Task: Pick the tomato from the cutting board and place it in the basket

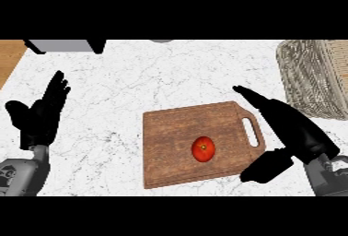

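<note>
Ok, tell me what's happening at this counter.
The robot is set to pick up the tomato, which lies untouched on the cutting board. Its right hand is open beside the board's handle end, fingers straight, holding nothing. The left hand rests open at the view's left, fingers up. The basket stands at the upper right, away from the board.

We find one tomato (204, 149), red, smooth and whole, lying on the cutting board (173, 133). It sits at about the middle of the board. The board is brown wood and rectangular, and lies flat on the counter (136, 87), turned slightly, with a slot cut through its right end. The basket (309, 78) is pale woven wicker. It stands at the far right, apart from the board and partly cut off by the view's edge.
</note>
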Robot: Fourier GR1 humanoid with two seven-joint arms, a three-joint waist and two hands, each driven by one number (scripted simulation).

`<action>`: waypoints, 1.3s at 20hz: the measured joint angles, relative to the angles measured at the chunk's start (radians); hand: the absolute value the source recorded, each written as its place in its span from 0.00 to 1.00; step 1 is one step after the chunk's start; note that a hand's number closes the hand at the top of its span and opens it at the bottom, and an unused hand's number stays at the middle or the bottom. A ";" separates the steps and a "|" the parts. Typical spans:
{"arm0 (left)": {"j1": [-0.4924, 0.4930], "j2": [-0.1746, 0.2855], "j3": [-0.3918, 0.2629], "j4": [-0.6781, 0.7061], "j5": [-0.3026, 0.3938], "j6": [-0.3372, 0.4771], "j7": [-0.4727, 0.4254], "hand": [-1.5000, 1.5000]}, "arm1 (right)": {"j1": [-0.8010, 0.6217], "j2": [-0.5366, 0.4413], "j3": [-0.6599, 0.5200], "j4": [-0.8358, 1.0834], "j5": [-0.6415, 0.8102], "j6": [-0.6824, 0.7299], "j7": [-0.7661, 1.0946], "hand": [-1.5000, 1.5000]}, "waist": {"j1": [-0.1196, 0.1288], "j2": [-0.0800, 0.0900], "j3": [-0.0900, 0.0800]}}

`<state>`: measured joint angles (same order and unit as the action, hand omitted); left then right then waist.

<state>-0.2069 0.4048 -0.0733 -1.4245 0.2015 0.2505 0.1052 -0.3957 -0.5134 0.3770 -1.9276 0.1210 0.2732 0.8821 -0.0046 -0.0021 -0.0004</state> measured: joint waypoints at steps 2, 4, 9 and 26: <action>0.008 -0.011 0.007 -0.008 -0.008 -0.006 0.004 0.50 | 0.039 0.026 -0.004 0.001 0.036 -0.008 -0.036 0.00 | 0.002 0.000 0.000; 0.014 -0.025 0.008 -0.004 -0.022 -0.007 0.001 0.50 | 0.070 0.063 0.009 0.035 0.084 -0.028 -0.086 0.00 | 0.004 0.001 0.000; 0.018 -0.040 0.034 -0.012 -0.040 -0.029 0.004 0.50 | 0.145 0.144 0.042 0.082 0.194 -0.066 -0.185 0.00 | 0.005 0.002 0.000; 0.026 -0.106 0.116 -0.023 -0.126 -0.104 0.028 0.50 | 0.273 0.301 0.011 0.221 0.440 -0.122 -0.483 0.00 | 0.005 0.002 0.001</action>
<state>-0.1813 0.2986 0.0428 -1.4478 0.0759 0.1469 0.1331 -0.1232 -0.2123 0.3884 -1.7064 0.5607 0.1515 0.3995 0.0001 -0.0002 0.0002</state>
